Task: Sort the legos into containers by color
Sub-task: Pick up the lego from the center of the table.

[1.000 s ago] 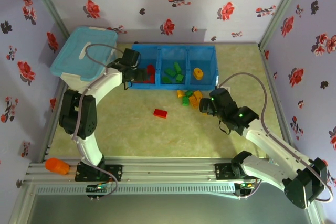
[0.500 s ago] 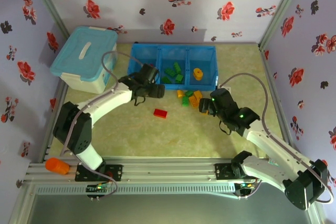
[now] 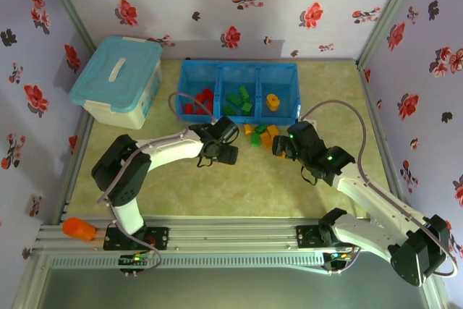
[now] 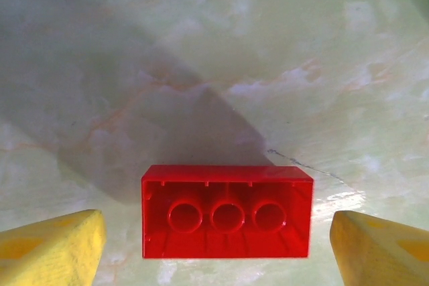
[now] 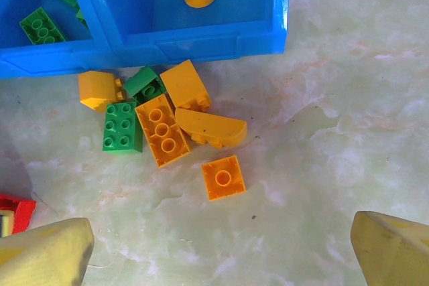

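red brick (image 4: pixel 226 212) is the job right now. it lies near the middle of the surface (image 3: pixel 181 186), well short of the blue tray (image 3: pixel 296 92) that sits along the far edge. my left gripper (image 4: pixel 216 246) hovers over it with its yellow fingers (image 4: pixel 50 249) spread wide, one off each end and touching nothing.

the brick is on its back, hollow side up, with three round tubes showing. its long axis runs straight across from finger to finger, so closing would pinch it end to end.

i read this as the reach before the grasp. next i'd need to come down, close on the brick, then carry it to the tray's left compartment (image 3: pixel 194 77), where other reds sit.

my right gripper (image 5: pixel 220 249) is open too, and empty. it's above the yellow and green pile (image 5: pixel 161 122) just in front of the tray's right end.
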Controlling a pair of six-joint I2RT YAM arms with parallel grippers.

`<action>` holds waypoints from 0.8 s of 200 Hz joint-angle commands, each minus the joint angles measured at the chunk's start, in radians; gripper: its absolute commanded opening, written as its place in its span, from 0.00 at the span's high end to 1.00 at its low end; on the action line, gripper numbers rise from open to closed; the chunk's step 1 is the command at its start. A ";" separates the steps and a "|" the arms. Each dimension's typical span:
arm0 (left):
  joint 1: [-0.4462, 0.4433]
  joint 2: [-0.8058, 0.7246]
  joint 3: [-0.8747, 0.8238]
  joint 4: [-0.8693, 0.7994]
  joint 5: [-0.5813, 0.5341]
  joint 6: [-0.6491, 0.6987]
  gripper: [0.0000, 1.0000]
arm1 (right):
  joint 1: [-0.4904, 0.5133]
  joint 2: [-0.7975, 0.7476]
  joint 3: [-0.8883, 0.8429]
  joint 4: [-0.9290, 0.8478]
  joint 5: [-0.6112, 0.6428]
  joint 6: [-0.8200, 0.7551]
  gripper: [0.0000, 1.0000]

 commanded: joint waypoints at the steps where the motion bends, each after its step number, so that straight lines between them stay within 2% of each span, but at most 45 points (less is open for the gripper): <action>1: -0.004 0.044 0.036 -0.021 0.003 -0.030 0.13 | -0.008 0.001 -0.011 0.018 0.022 0.005 0.01; 30: -0.017 0.073 0.041 -0.014 0.002 -0.034 0.14 | -0.010 -0.004 -0.022 0.021 0.024 0.008 0.01; 57: -0.018 0.086 0.044 -0.009 0.003 -0.030 0.22 | -0.010 -0.004 -0.034 0.031 0.020 0.015 0.01; 97: -0.018 0.057 0.041 -0.023 -0.027 -0.013 0.52 | -0.010 -0.010 -0.049 0.034 0.020 0.017 0.02; 108: -0.017 0.038 0.046 -0.036 -0.045 -0.008 0.58 | -0.012 -0.012 -0.050 0.036 0.022 0.018 0.01; 129: 0.003 -0.026 0.043 -0.048 -0.072 0.009 0.61 | -0.012 -0.018 -0.057 0.037 0.024 0.018 0.02; 160: 0.104 -0.149 0.034 -0.038 -0.073 0.034 0.62 | -0.013 -0.024 -0.074 0.046 0.020 0.024 0.02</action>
